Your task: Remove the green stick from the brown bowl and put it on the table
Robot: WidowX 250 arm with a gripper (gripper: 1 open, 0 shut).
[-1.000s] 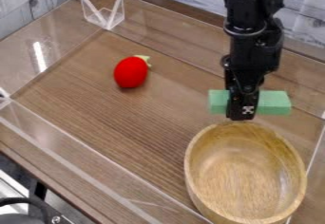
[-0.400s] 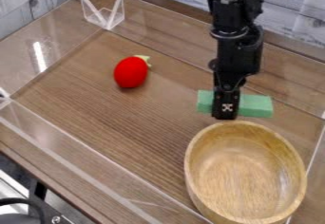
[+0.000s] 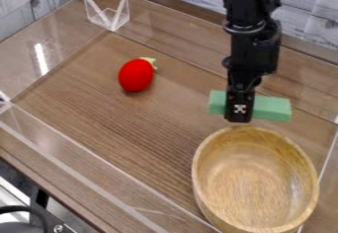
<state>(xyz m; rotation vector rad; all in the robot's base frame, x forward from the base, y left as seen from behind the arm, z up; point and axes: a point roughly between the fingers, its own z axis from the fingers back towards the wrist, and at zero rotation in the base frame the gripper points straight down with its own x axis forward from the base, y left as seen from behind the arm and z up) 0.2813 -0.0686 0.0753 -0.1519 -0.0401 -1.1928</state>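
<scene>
The bowl [image 3: 256, 183] sits near the lower right corner of the table [image 3: 119, 128], and its hollow shows only bare wood grain. Its rim lies close to the clear wall [image 3: 53, 138] along the near edge and to the table's right edge.

The stick [image 3: 271, 106] is outside the bowl, just beyond its far rim. It lies level and crosswise, at or just above the table top; whether it touches the wood cannot be told. Its right end stops well short of the right edge of the table.

The end effector [image 3: 239, 111] points straight down over the left half of the stick, with its black arm rising out of the top of the view. Its jaws are closed on the stick, which shows green on both sides of the fingers. The tip stands a little way from the bowl's far rim, not touching it.

A red fruit [image 3: 134, 75] lies on the table well to the left of the stick, apart from everything else. Open wood stretches between the fruit and the stick, and across the whole left and near-left part of the table. A clear bracket [image 3: 109, 13] stands at the far left corner.
</scene>
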